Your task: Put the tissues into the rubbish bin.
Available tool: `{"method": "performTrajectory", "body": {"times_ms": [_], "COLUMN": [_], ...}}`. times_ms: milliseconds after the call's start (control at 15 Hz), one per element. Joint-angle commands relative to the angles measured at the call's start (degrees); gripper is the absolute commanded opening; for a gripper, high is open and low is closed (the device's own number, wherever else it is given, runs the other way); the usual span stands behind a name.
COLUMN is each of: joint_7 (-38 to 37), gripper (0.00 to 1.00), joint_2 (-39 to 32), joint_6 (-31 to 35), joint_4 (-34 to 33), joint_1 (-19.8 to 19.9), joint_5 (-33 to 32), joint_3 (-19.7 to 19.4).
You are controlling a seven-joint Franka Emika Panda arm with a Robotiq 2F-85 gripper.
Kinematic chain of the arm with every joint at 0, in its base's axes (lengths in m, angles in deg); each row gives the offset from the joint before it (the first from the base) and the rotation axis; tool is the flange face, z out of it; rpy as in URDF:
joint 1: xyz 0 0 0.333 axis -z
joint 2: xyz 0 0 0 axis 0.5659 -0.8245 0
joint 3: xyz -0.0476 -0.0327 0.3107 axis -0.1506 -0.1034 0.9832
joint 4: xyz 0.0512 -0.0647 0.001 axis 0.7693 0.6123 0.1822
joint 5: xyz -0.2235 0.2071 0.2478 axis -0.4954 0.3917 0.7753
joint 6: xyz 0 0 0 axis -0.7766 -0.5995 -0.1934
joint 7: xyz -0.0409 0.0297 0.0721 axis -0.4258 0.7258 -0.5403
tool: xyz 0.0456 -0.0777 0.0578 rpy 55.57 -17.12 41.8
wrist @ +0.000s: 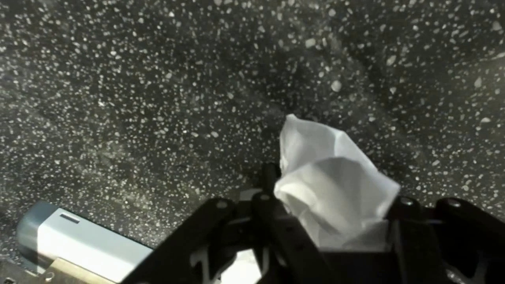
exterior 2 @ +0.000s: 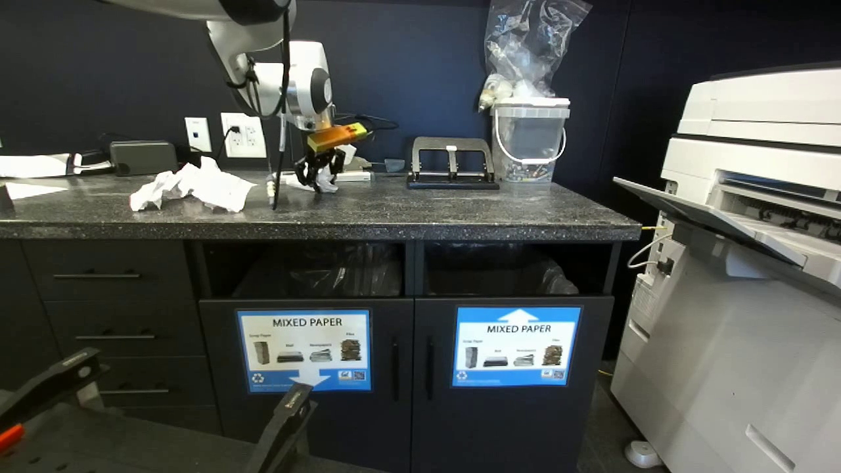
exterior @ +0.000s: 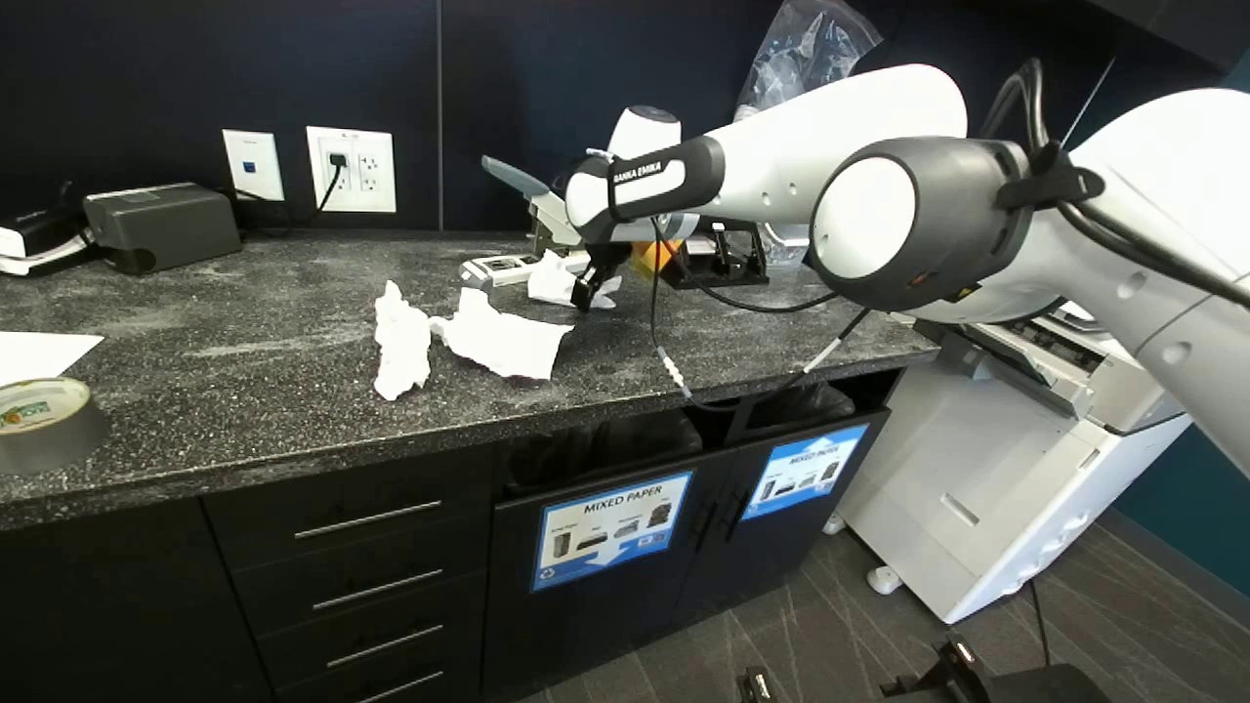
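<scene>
Two crumpled white tissues lie on the dark speckled counter, a narrow one [exterior: 402, 344] [exterior 2: 158, 190] and a wider one [exterior: 503, 337] [exterior 2: 213, 185] close beside it. A third tissue [wrist: 335, 185] is under my gripper, and it also shows in both exterior views [exterior: 552, 283] [exterior 2: 326, 180]. My gripper [wrist: 339, 189] [exterior 2: 320, 176] is low at the counter, its fingers apart on both sides of this tissue. Two bins with dark liners, one [exterior 2: 315, 269] [exterior: 625, 439] and another [exterior 2: 499, 269] [exterior: 801, 405], stand under the counter behind "MIXED PAPER" doors. Their insides are mostly hidden.
A long white-grey stapler-like tool [wrist: 90, 246] [exterior: 503, 268] lies beside the gripper. A black hole punch [exterior 2: 453, 161] and a clear bucket [exterior 2: 531, 141] stand farther along. A tape roll [exterior: 49, 425] and paper [exterior: 44, 356] lie at the opposite end. A copier [exterior 2: 716, 368] stands beside the counter.
</scene>
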Motion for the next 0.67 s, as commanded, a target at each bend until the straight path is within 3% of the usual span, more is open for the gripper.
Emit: {"method": "performTrajectory", "body": {"times_ms": [0,200,267,333,600], "joint_7": [-1.9,-5.2,-6.9,-9.6,-20.5], "gripper": [0.12,0.04,0.08,0.04,0.07], "joint_2": [-1.4,0.2,0.8,2.0,6.2], "joint_6": [-1.9,-5.2,-6.7,-8.8,-17.6], "joint_4": [-3.2,-1.4,-0.8,0.3,4.6], "joint_1": [-1.9,-3.6,-4.3,-5.1,-7.8], "joint_5": [-1.8,-3.2,-3.6,-4.1,-4.1], "joint_3": [-2.5,-5.1,-6.0,-7.1,-9.9]}}
